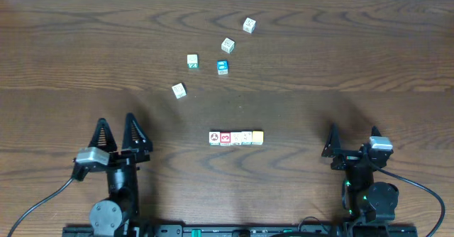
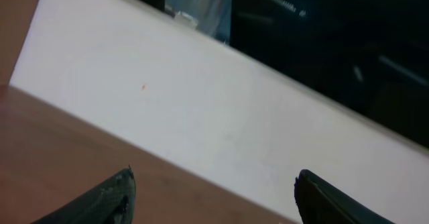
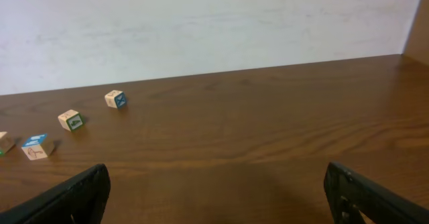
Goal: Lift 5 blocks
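Observation:
The blocks (image 1: pixel 236 138) lie side by side in a short row at the table's middle, seen only in the overhead view. The yellow-topped one (image 1: pixel 257 137) ends the row on the right, and the red-marked one (image 1: pixel 225 138) is second from the left. My left gripper (image 1: pixel 117 123) stands open to the left of the row, well apart from it. My right gripper (image 1: pixel 352 132) stands open to the right, also well apart. Neither wrist view shows the row. The left gripper (image 2: pixel 214 177) and the right gripper (image 3: pixel 216 170) have nothing between their fingers.
Loose cubes are scattered behind the row: a blue-faced cube (image 1: pixel 223 67), a green-marked cube (image 1: pixel 192 61), and whitish ones (image 1: pixel 179 90), (image 1: pixel 228 45), (image 1: pixel 249 25). The right wrist view shows the blue-faced cube (image 3: pixel 37 147) and two whitish cubes (image 3: pixel 70 120), (image 3: pixel 114 98) before a white wall (image 3: pixel 201 23).

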You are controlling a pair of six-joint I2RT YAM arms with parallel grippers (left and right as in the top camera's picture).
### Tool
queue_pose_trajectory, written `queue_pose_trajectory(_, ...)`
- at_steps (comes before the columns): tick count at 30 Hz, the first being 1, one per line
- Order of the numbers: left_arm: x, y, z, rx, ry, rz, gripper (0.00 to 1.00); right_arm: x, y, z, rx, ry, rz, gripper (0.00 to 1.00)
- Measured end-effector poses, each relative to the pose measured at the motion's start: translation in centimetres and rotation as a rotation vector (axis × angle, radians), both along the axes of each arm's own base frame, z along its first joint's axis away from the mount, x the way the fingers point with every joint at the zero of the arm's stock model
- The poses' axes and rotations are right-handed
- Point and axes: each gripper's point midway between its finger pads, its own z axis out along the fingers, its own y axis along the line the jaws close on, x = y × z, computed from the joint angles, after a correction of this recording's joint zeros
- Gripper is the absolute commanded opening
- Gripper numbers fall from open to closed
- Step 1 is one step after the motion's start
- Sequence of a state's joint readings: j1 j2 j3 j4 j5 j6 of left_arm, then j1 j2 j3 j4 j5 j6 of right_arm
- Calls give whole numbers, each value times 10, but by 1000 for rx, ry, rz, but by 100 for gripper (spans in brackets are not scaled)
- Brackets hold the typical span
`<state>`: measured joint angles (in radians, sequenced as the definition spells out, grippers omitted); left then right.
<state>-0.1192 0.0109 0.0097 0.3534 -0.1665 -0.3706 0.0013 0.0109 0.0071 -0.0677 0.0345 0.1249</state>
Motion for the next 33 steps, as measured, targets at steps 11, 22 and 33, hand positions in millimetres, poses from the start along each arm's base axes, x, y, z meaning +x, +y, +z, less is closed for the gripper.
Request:
queue_pose_trajectory(11, 8, 7, -82, 39, 338, 31, 76, 0, 0, 0, 0, 0, 0, 99)
queue_pose_trajectory(22, 7, 2, -84, 59, 356, 4, 76, 0, 0, 0, 0, 0, 0, 99)
queue_pose_trajectory(33, 8, -2, -85, 72, 361, -22, 76, 0, 0, 0, 0, 0, 0, 99)
